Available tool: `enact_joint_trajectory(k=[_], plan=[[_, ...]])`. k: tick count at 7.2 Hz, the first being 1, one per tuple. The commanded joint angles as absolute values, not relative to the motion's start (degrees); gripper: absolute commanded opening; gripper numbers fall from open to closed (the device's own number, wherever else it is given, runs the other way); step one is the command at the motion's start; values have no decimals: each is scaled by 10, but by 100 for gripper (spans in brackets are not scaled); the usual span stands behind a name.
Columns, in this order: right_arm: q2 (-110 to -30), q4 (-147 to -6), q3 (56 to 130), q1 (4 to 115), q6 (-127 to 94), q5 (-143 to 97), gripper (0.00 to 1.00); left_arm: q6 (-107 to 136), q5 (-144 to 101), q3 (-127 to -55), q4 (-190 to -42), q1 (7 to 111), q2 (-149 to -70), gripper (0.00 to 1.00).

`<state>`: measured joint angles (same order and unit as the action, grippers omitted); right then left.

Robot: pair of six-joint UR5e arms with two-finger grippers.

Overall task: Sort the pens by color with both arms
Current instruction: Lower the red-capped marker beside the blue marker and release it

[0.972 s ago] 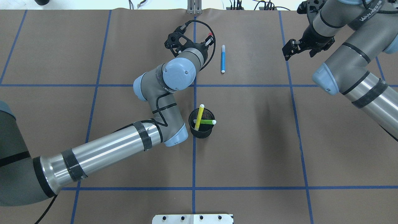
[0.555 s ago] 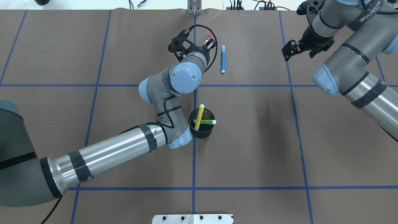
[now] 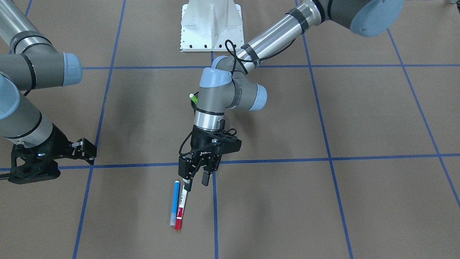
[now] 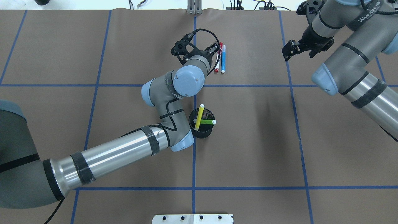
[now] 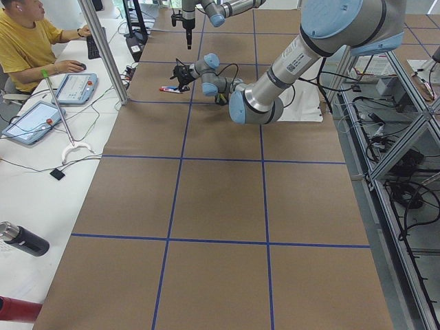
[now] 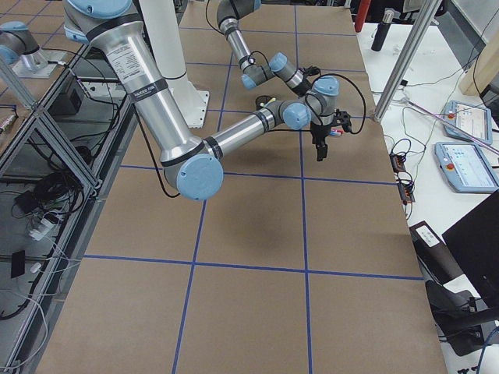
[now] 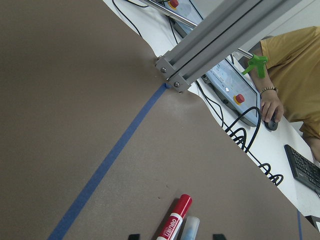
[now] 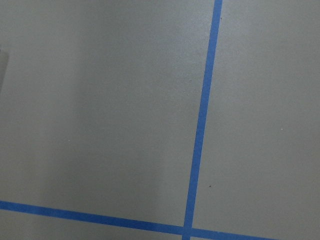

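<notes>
The white pen with red ends (image 4: 218, 58) lies flat on the table right beside the blue pen (image 4: 223, 59), parallel to it at the far centre. My left gripper (image 4: 215, 49) stands open over their near ends. In the left wrist view both the red-ended pen (image 7: 173, 224) and the blue pen (image 7: 190, 230) show between its two spread fingertips. The yellow pen (image 4: 199, 117) and lime green pen (image 4: 207, 121) stand in the black mesh cup (image 4: 202, 132) at the table's middle. My right gripper (image 4: 288, 49) hovers open and empty at the far right.
Blue tape lines (image 4: 194, 155) divide the brown table. The white pedestal base (image 3: 211, 27) stands at the robot's side. An aluminium post (image 7: 220, 42) rises past the far edge. A person in a yellow shirt (image 5: 27, 41) sits at a desk with tablets.
My left gripper let go of the red-ended pen, which now lies on the table next to the blue pen, and the fingers have spread. The right arm stayed still.
</notes>
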<state>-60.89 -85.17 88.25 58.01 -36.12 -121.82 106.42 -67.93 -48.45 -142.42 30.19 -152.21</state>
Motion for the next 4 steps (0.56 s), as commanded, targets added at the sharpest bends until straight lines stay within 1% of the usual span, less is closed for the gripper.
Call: enact_joint_trajectory(k=[1,3,4], plan=[[-608,-851,884,580,-362,-1218,99,1003,-704,-523,-1422,304,-1515,99],[-604,-850,892,580,-375,-1221,100,974,-781,-606,-1315,319,-1502,99],[-598,-850,896,580,-383,-1222,100,937,-836,-663,-1260,329,-1482,99]])
